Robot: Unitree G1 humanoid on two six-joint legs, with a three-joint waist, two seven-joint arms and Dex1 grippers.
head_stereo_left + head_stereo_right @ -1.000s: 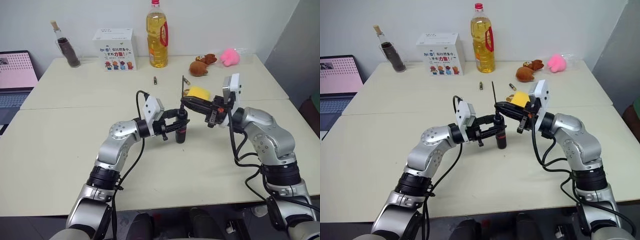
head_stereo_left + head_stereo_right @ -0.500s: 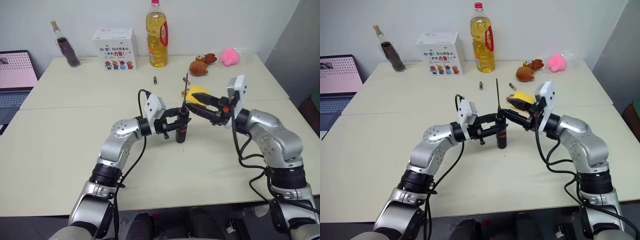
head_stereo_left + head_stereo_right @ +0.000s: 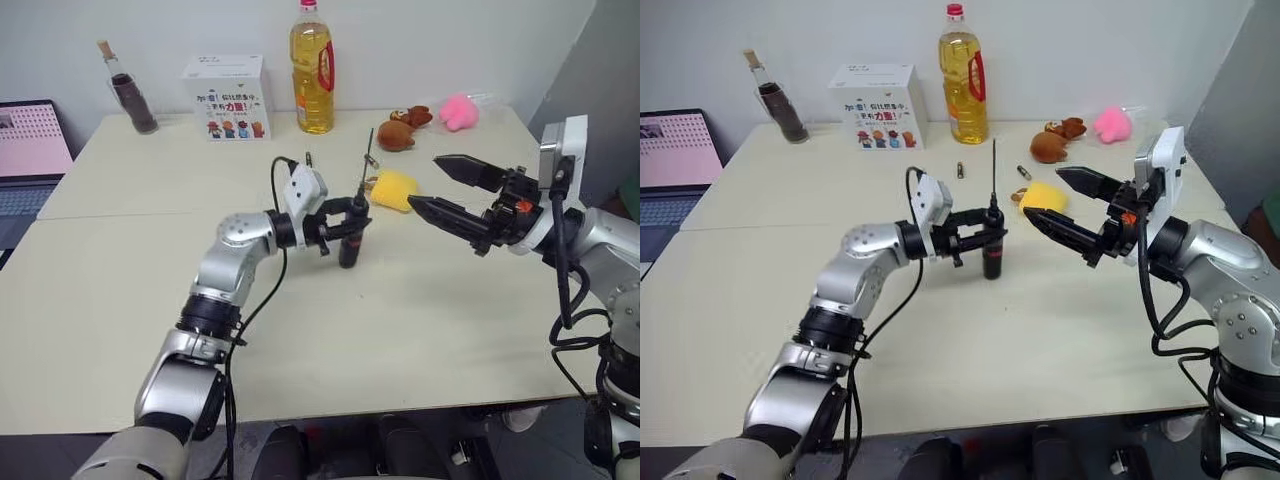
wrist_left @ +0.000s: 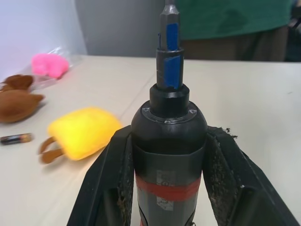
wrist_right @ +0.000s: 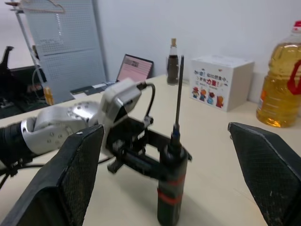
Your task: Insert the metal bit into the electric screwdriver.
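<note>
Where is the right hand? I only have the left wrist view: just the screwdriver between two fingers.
Observer: The right hand is off to the right of the electric screwdriver, clear of it, its fingers spread wide with nothing between them.
Operator: My view cuts the bit off just above the blue collar. How does the rest look?
Observer: The metal bit rises straight up out of the screwdriver's top, in line with the body, and nothing touches it. How deep it sits I cannot tell.
</note>
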